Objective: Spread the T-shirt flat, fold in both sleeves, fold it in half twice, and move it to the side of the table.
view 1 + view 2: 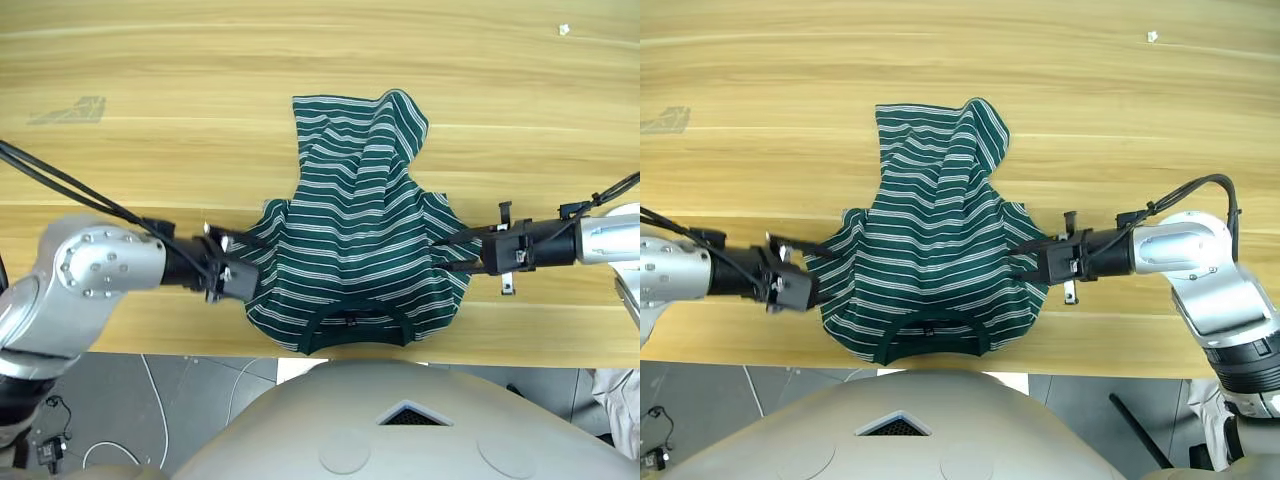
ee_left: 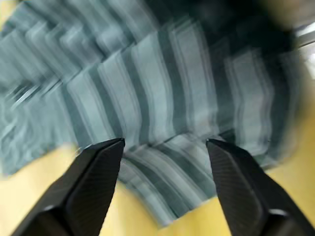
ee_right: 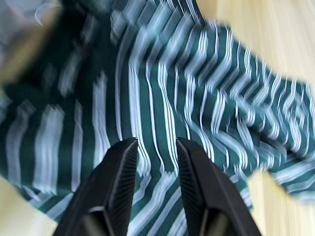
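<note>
**Left eye view: T-shirt bunched at near edge, spreading step in hand**

The T-shirt (image 1: 350,240) lies at the near edge of the tabletop (image 1: 150,60), about midway along it. Its collar (image 1: 355,322) is nearest and sits just at that edge.

At the flanks:
- The left gripper (image 2: 165,141) has its fingers wide apart, with striped cloth between and beyond them.
- The right gripper (image 3: 156,141) has its fingers a narrow gap apart. Cloth shows in the gap, and no pinch is evident.

Farther in, the body is ridged and gathered to a folded peak toward the tabletop's middle.

Assessment: spreading is not complete.

Recommended: close each pair on a single layer near the shoulders, draw outward evenly and low, then flatten the far part before any sleeve fold. An uneven pull would likely skew the collar.
</note>
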`<move>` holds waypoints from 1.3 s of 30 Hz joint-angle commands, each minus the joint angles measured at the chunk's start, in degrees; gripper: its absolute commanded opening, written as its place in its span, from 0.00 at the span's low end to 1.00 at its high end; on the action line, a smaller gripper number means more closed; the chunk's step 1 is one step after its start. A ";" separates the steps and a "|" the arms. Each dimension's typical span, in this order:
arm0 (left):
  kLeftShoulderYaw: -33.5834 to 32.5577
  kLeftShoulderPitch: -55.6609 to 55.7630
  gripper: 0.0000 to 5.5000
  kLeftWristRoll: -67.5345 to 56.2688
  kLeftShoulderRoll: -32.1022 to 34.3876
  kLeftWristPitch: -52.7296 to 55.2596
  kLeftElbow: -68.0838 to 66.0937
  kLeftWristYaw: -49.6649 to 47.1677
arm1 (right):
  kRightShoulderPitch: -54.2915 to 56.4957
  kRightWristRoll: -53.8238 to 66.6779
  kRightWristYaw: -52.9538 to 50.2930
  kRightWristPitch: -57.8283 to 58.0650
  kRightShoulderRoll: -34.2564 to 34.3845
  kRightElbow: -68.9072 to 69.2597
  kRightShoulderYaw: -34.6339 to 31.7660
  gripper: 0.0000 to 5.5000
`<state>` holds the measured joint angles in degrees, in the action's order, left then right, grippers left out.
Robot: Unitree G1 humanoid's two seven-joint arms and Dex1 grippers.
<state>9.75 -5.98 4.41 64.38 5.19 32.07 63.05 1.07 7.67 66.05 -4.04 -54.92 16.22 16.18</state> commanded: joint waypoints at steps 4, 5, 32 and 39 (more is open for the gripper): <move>5.11 4.18 0.78 8.59 -10.05 -8.45 -14.90 -10.25 | 6.93 -13.32 -4.93 -7.98 5.45 -15.34 4.16 0.26; 6.00 4.56 0.79 9.22 -11.39 -9.24 -17.02 -11.03 | 7.14 -15.12 -5.68 -9.20 6.08 -17.37 5.00 0.26; 6.95 -2.32 0.98 12.55 -13.91 -14.18 -24.92 -16.42 | -4.71 -12.72 -1.59 -5.87 -3.33 -0.42 2.89 0.26; 4.85 -4.10 0.98 12.56 -12.37 -14.61 -25.39 -17.64 | 3.59 -15.13 -6.90 -8.55 0.47 -5.60 -0.15 0.26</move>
<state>13.26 -6.64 13.57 50.36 -10.79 9.38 44.27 0.19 -3.99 62.16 -10.52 -56.47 14.16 16.74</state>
